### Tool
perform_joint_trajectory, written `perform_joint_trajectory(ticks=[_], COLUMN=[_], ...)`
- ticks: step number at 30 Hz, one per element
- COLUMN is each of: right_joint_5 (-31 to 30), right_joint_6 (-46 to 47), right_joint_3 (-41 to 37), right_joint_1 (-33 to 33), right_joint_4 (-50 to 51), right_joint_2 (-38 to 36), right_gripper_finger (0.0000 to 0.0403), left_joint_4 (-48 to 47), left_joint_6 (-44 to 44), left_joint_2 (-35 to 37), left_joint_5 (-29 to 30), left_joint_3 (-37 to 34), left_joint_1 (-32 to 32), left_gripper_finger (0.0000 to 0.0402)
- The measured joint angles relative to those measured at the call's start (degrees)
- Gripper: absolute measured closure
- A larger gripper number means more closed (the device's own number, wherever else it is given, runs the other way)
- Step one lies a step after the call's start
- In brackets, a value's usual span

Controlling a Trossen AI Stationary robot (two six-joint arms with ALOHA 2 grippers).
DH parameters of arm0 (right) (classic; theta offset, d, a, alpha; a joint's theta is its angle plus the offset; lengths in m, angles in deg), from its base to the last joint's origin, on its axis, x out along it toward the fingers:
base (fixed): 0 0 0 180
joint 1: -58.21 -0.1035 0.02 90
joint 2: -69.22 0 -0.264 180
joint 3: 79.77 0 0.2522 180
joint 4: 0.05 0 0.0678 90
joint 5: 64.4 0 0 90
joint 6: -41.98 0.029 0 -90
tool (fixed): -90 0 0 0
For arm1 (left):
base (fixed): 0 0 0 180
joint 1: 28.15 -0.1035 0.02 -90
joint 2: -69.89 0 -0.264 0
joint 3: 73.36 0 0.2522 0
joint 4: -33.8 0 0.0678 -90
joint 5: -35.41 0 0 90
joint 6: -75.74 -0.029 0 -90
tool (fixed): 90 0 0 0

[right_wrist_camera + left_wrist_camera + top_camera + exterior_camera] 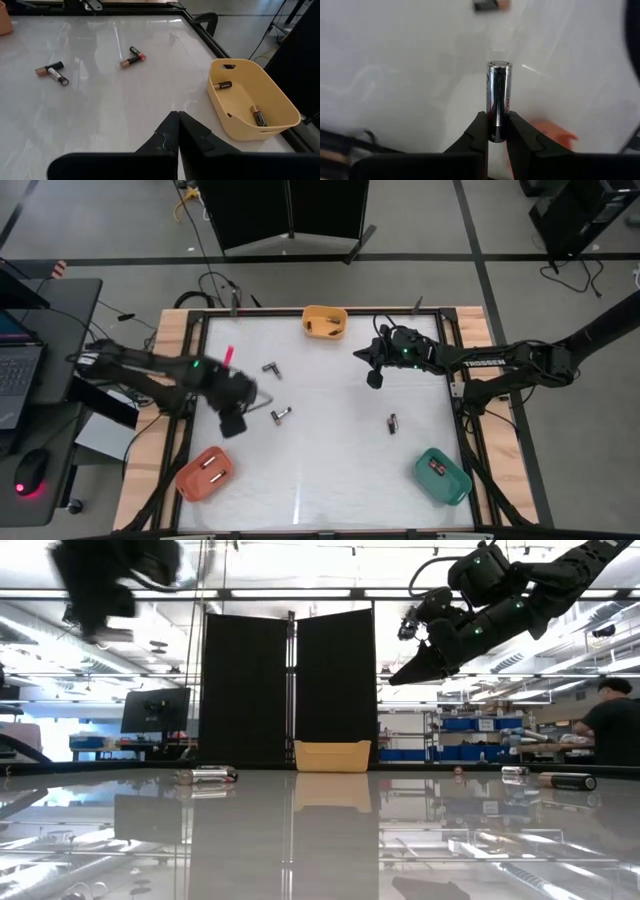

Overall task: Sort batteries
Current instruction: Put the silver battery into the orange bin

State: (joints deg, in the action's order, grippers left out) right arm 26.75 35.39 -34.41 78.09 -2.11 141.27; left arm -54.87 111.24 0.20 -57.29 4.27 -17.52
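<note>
Carrying a silver cylindrical battery (pixel 499 97) clenched in its jaws, the left gripper (pixel 233 423) is probably heading for the orange plastic bin (pixel 190 482); right gripper (pixel 375 378) is waiting, jaws closed empty.

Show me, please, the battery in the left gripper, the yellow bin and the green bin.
held battery (pixel 499 100): left wrist view, on its silver side.
yellow bin (pixel 280 107): right wrist view, on its far wall.
green bin (pixel 455 488): high view, on its rim.

Left gripper (pixel 496 131) raised above the desk's left half, jaws pinched on a silver battery (pixel 499 95). Right gripper (pixel 178 131) raised at the far right, jaws closed, empty.
</note>
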Motion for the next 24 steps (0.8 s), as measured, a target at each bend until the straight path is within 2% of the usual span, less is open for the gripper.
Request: perform_joint_trajectory(ticks=[7,13,19,24], right_joint_5=[0.00,0.00,0.00,0.00], right_joint_6=[0.44,0.46,0.46,0.46], right_joint_3=[0.00,0.00,0.00,0.00], right_joint_1=[0.00,0.00,0.00,0.00], right_joint_4=[0.09,0.17,0.68,0.77], right_joint_2=[0.00,0.00,0.00,0.00], right_gripper_finger=[0.0390,0.0390,0.0390,0.0390], left_joint_4=[2.83,12.35,23.19,30.27], left_joint_6=[26.15,45.81,61.15,69.92], left_joint_2=[2.66,2.62,2.62,2.62], left_joint_5=[-0.15,-1.53,-0.55,-0.36], left_joint_3=[-3.64,-8.12,-14.77,-21.23], left_joint_1=[18.66,31.57,40.76,43.75], left_gripper_finger=[0.0354,0.0354,0.0354,0.0354])
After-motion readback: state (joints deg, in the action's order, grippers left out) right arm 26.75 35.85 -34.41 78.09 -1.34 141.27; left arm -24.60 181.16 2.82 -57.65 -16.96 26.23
